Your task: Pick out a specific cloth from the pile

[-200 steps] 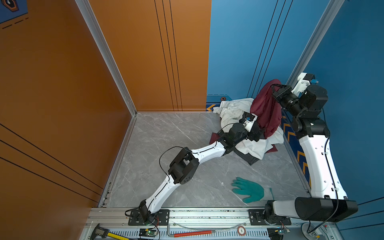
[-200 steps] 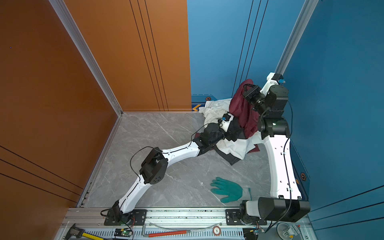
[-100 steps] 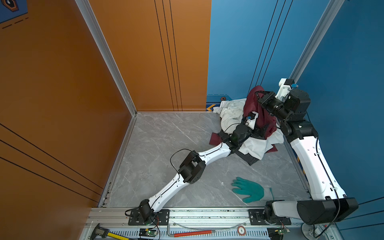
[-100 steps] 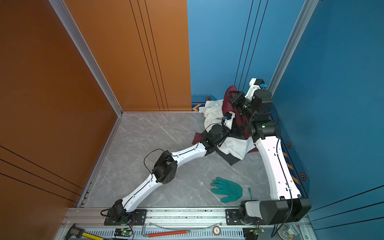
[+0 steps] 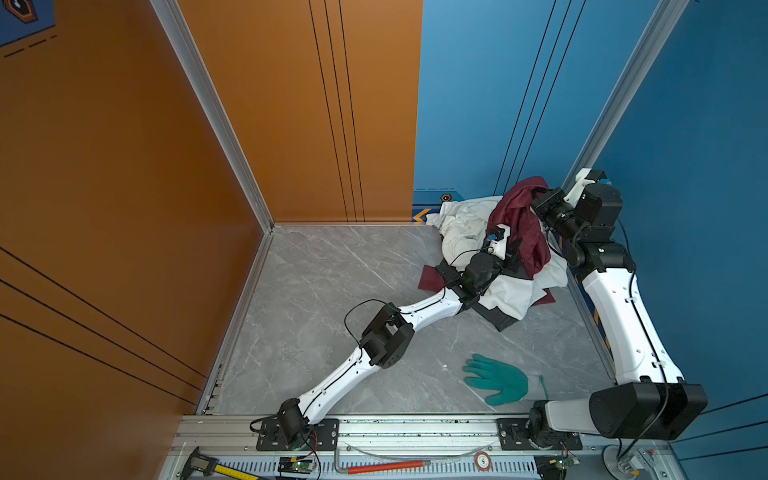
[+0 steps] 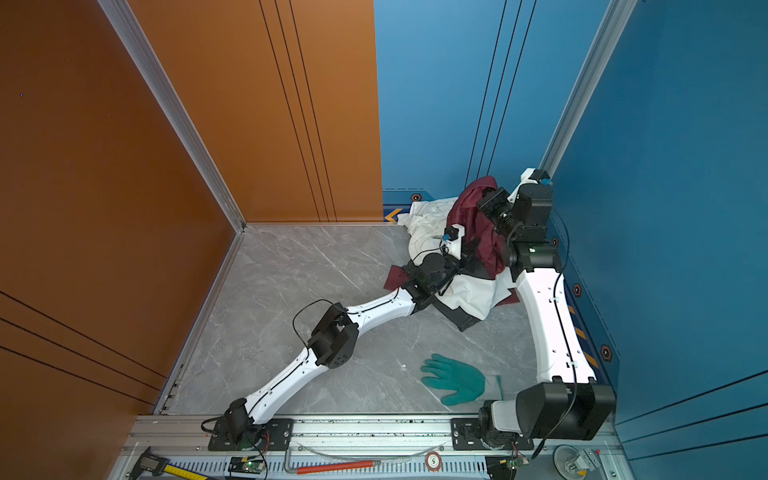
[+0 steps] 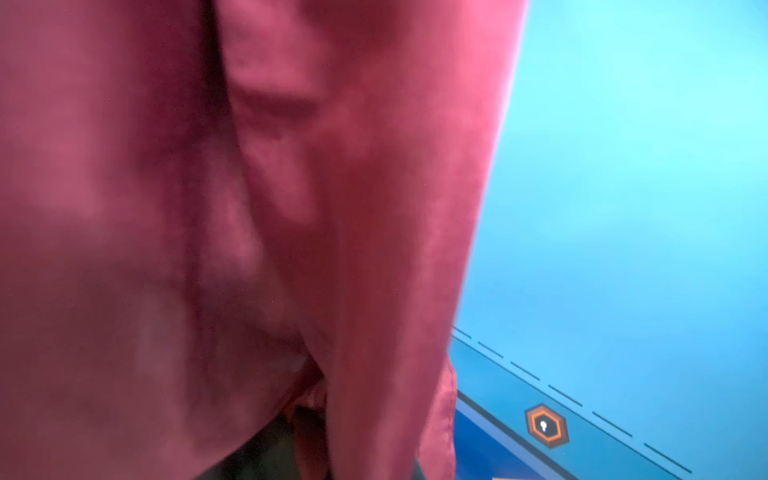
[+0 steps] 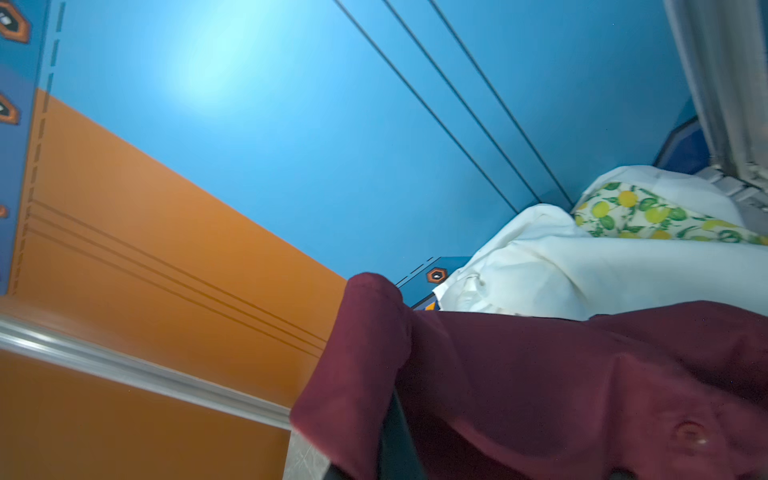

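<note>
Cloth (image 5: 519, 224) (image 6: 471, 220), maroon, hangs lifted over the pile (image 5: 465, 232) (image 6: 428, 226) in the far right corner in both top views, its top raised against the blue wall (image 5: 478, 104) and its lower folds draped onto the white fabric. The right gripper (image 5: 537, 196) (image 6: 485, 195) is at the top of the cloth, closed on it; in the right wrist view the cloth (image 8: 561, 395) lies over a dark finger (image 8: 395, 440). The left gripper (image 5: 514, 248) (image 6: 468, 249) sits low against the hanging part and is closed. Its jaws are hidden, but in the left wrist view the blurred cloth (image 7: 332, 208) fills most of the picture and its folds gather toward the bottom, so it appears to pinch the fabric.

A second maroon patch lies flat under the pile's left edge (image 5: 430, 279). A dark grey piece (image 5: 500, 320) pokes out at the near side. The right wrist view shows a lemon-print piece (image 8: 648, 216) among the white. A teal glove (image 5: 496, 380) (image 6: 455, 380) lies well apart on the grey floor (image 5: 332, 291).
</note>
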